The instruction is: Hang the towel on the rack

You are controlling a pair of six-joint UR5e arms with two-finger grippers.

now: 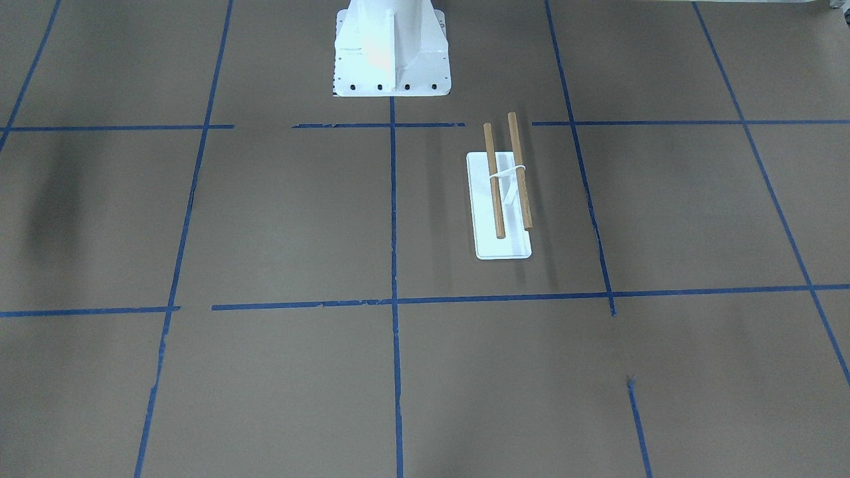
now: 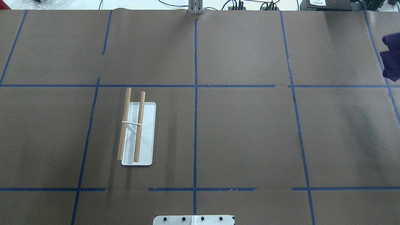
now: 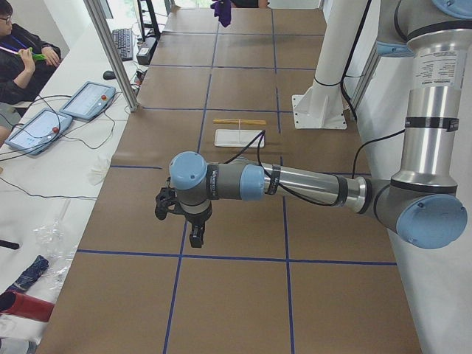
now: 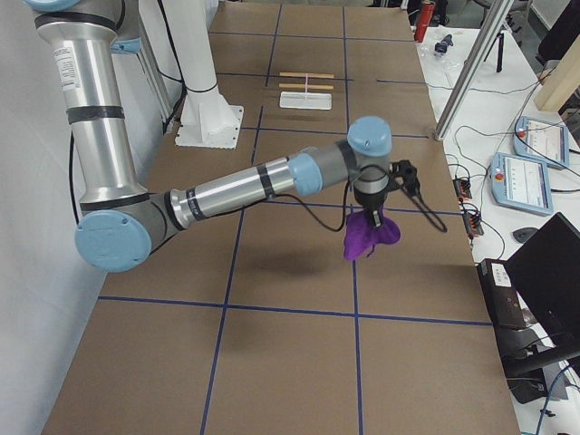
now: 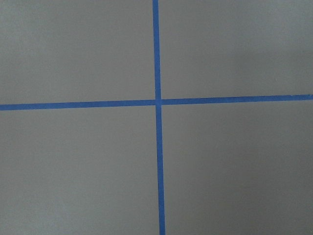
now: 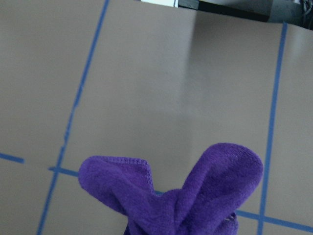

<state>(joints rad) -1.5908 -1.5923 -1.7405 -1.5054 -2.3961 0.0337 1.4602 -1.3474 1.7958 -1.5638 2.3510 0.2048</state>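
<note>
Closest in at the robot's right-hand end, the purple towel (image 4: 370, 237) dangles bunched up under the right gripper (image 4: 373, 216). Its fingers are closed on the towel. Further along, the rack (image 2: 147, 134) sits on the robot's left half, with its dowels (image 2: 139, 125) running lengthwise straight out from the robot. Farthest is the left gripper (image 3: 195, 240), pointing down, and I can't tell how its fingers stand.

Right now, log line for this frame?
towel: hanging from right tool | rack: bare | left tool: away from rack | tool states: left cannot tell, right closed on towel
</note>
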